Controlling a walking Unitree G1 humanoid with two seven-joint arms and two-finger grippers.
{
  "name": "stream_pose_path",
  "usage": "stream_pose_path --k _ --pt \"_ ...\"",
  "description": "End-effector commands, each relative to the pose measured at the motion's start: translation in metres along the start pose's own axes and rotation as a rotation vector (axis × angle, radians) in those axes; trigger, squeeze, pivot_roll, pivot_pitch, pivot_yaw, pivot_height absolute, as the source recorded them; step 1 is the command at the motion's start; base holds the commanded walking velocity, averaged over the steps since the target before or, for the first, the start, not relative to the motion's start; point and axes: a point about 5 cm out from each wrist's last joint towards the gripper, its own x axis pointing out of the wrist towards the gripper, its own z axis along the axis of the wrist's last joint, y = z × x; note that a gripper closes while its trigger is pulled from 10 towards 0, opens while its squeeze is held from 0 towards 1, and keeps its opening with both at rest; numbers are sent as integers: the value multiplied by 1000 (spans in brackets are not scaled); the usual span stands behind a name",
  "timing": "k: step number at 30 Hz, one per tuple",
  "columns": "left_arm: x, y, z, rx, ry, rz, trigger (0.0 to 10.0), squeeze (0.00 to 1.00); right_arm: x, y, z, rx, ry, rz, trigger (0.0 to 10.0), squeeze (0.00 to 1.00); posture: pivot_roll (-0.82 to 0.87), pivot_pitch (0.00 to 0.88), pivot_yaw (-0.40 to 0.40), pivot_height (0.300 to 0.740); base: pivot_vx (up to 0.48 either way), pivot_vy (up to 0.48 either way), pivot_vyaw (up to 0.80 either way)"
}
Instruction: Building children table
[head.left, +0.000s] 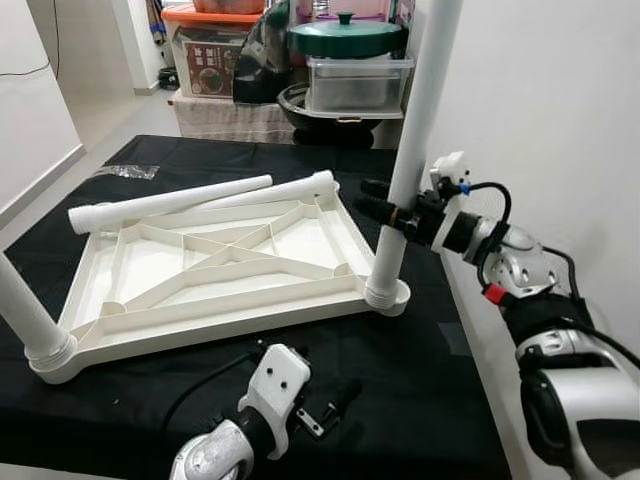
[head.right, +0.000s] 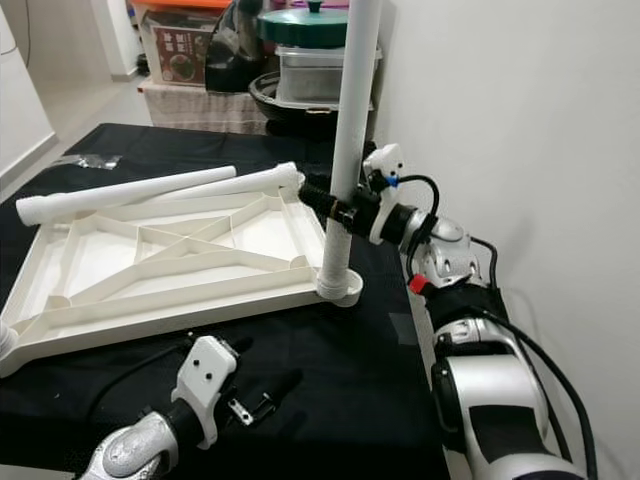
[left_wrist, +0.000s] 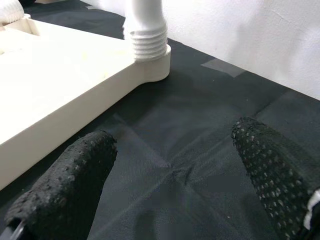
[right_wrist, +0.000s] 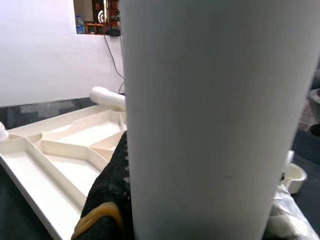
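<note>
Right tool grips upright leg; storage clutter behind.

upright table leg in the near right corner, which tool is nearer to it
Right. The right tool is clamped around the upright table leg partway up its shaft. The left tool hovers open over the black cloth, in front of the tabletop, apart from the leg.

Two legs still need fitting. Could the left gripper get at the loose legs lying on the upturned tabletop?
Probably yes: the left gripper is open and low by the near edge, and nothing stands between it and the loose legs across the tabletop, though it must reach over.
</note>
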Motion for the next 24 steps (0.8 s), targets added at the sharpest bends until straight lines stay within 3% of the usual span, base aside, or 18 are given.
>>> stream_pose_path --k 1,9,17,24 --pt "-2 -2 0 16 6 -5 10000 0 -4 -6 9 -32 -15 -16 0 0 67 51 -38 740 0 0 0" --pt "-4 -2 0 18 13 -8 10000 0 -8 -11 14 -44 -5 -8 0 0 67 53 -41 740 0 0 0" --pt "-6 -6 -1 27 12 -19 10000 0 -2 -3 -1 -20 -14 -8 0 0 78 46 -39 740 0 0 0" --pt "-8 -7 1 30 11 -21 10000 0 -1 -4 -1 -29 -18 -23 0 0 82 51 -37 740 0 0 0"
